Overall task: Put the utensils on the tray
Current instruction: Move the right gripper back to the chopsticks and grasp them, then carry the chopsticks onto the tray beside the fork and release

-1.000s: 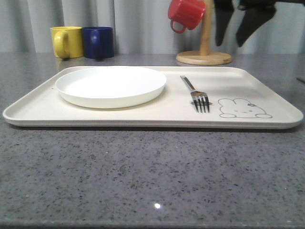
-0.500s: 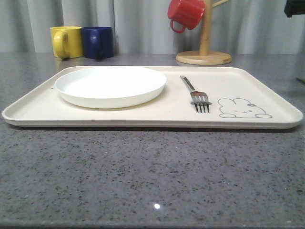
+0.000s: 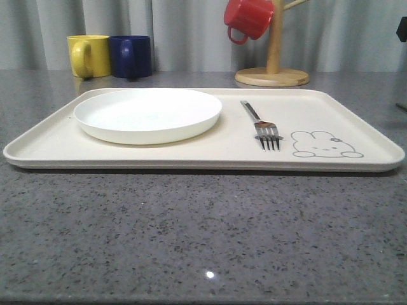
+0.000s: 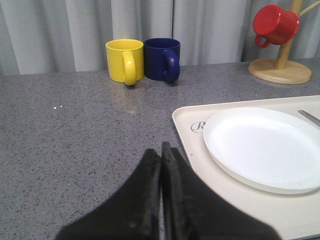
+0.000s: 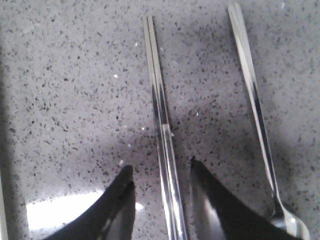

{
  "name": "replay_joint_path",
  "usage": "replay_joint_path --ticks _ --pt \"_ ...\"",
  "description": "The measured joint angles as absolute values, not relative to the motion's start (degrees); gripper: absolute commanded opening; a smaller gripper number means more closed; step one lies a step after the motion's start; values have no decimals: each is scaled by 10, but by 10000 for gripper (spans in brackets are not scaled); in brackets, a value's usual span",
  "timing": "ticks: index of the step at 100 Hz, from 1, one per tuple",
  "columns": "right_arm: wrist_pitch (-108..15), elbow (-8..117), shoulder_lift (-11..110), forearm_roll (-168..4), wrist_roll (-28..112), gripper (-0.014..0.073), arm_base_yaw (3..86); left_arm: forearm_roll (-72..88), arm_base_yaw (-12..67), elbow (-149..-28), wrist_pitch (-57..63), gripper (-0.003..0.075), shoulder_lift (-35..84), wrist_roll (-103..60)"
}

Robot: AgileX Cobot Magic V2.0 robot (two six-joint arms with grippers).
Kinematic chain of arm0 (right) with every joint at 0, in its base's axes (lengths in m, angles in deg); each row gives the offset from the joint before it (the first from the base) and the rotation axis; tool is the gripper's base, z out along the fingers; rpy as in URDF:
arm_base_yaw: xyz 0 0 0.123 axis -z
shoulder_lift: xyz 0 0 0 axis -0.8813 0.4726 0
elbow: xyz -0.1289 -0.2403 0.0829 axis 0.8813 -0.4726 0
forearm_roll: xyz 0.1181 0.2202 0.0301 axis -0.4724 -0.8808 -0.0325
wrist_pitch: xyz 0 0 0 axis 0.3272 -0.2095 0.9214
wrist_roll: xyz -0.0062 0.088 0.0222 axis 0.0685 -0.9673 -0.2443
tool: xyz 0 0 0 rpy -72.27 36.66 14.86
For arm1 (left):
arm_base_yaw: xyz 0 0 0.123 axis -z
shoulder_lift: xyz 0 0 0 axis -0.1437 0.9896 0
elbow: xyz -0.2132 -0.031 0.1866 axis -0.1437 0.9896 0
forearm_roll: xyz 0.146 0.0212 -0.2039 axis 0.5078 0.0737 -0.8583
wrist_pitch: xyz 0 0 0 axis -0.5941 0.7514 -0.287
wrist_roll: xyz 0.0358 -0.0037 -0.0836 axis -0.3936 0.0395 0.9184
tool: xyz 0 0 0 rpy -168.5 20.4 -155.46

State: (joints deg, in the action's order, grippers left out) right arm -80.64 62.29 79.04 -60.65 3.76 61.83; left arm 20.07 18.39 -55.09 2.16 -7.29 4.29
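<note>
The cream tray [image 3: 57, 149] lies across the table with a white plate [image 3: 147, 113] on its left half and a steel fork [image 3: 262, 124] beside the bunny drawing. In the right wrist view a pair of flat chopsticks [image 5: 161, 116] lies on the grey counter. My right gripper [image 5: 161, 171] is open, one finger on each side of them, not touching. A spoon [image 5: 260, 125] lies beside them, outside the jaws. My left gripper [image 4: 161, 149] is shut and empty over the counter, just off the tray's [image 4: 187, 142] corner near the plate [image 4: 265, 145].
A yellow mug [image 3: 89, 56] and a blue mug [image 3: 131, 56] stand behind the tray at the left. A red mug [image 3: 249, 18] hangs on a wooden stand [image 3: 272, 76] at the back right. Grey counter runs in front of the tray.
The right gripper, hanging dark at the upper right of the front view a second ago, has moved off to the right, leaving a sliver at the edge. Tray, plate and fork have not moved.
</note>
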Motion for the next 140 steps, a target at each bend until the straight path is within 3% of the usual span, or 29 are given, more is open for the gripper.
replay_joint_path --ticks 68,75,94,140 --pt "-778 624 859 -607 40 283 618 201 184 -551 22 -18 -73 43" --pt "-777 624 859 -607 40 236 618 201 184 -551 22 -18 -73 43" --pt "-775 624 859 -610 39 -4 618 201 184 -551 22 -18 -73 43" --pt "-838 659 801 -632 14 -15 583 201 184 -551 22 -18 -73 43"
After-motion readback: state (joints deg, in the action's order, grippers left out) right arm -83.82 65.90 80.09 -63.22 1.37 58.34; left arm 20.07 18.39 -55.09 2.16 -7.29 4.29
